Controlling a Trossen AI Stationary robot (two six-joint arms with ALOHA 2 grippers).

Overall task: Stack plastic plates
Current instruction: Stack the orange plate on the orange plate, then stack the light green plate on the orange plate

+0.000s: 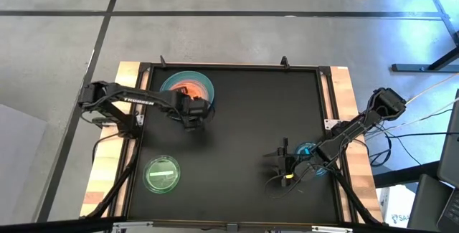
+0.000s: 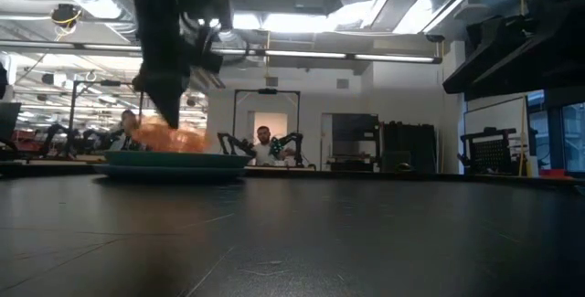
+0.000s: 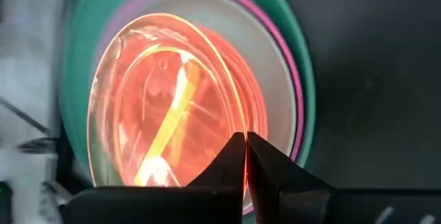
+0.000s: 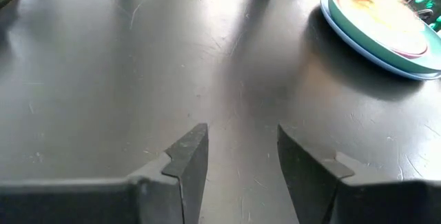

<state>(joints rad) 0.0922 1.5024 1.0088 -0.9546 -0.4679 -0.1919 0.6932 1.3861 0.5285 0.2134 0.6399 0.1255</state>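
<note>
A stack of plates [image 1: 204, 82] stands at the table's far left: teal outer rim [image 3: 296, 93], a pink one inside it and a paler one on top; it also shows in the low view [image 2: 174, 164] and the right wrist view [image 4: 372, 31]. My left gripper [image 1: 192, 112] is over the stack's near edge, shut on a translucent orange plate [image 3: 165, 114]. A translucent green plate [image 1: 163, 173] with a pale bar mark lies flat at the near left. My right gripper [image 1: 274, 165] waits open at the near right, above bare table [image 4: 241, 151]. My left gripper [image 3: 246, 145] pinches the orange plate's near rim [image 3: 238, 124] between its two fingertips, coming from the near side and slanting down. The plate [image 2: 169, 138] is tilted over the stack, its held edge raised. Whether its far edge rests on the stack I cannot tell.
The dark table top [image 1: 258, 111] is bare between the stack and my right arm. A wooden frame [image 1: 344, 89] borders the table, and cables hang by the right arm [image 1: 301, 168]. People sit in the room far behind the table [image 2: 265, 146].
</note>
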